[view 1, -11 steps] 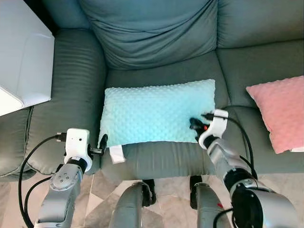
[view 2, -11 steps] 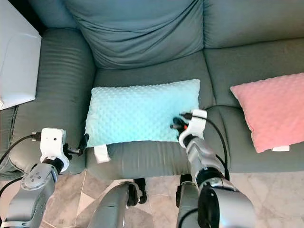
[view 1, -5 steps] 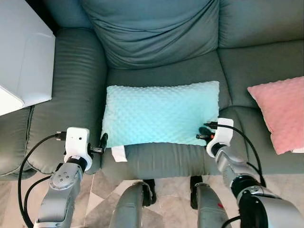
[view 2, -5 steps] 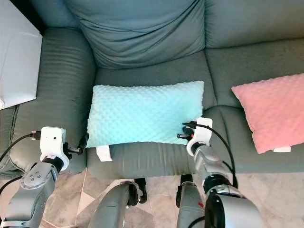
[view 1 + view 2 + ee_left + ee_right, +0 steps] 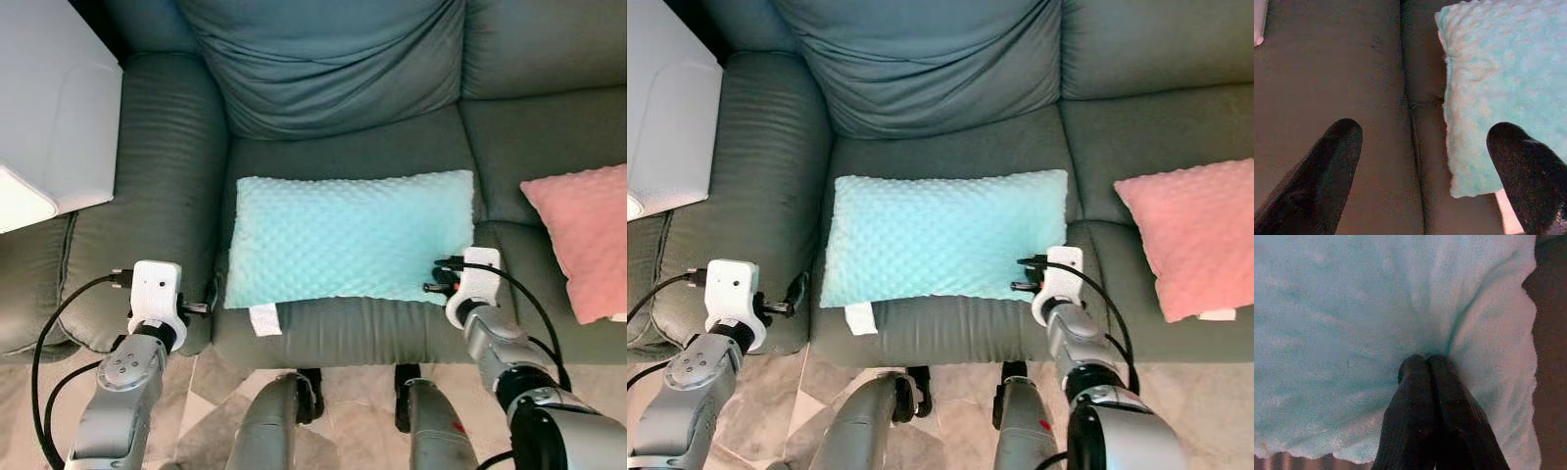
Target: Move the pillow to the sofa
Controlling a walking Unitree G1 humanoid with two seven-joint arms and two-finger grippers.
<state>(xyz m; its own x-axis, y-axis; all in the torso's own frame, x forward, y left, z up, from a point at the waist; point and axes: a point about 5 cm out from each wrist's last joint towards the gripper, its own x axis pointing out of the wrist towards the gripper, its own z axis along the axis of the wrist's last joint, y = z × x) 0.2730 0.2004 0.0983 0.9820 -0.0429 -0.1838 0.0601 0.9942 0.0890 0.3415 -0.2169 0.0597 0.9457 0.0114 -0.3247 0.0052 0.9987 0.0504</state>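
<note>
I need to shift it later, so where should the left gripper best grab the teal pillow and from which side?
Probably the teal pillow at its near-left corner, approached from the robot's left. That corner rests near the seat edge beside the open left gripper, letting one finger slip underneath.

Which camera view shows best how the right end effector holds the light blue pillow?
The right wrist view: the right end effector is shut, pinching the pillow into folds. In the eye views the end effector sits at the pillow's near right corner, fingers visible but small. The left wrist view shows the pillow's other end.
</note>
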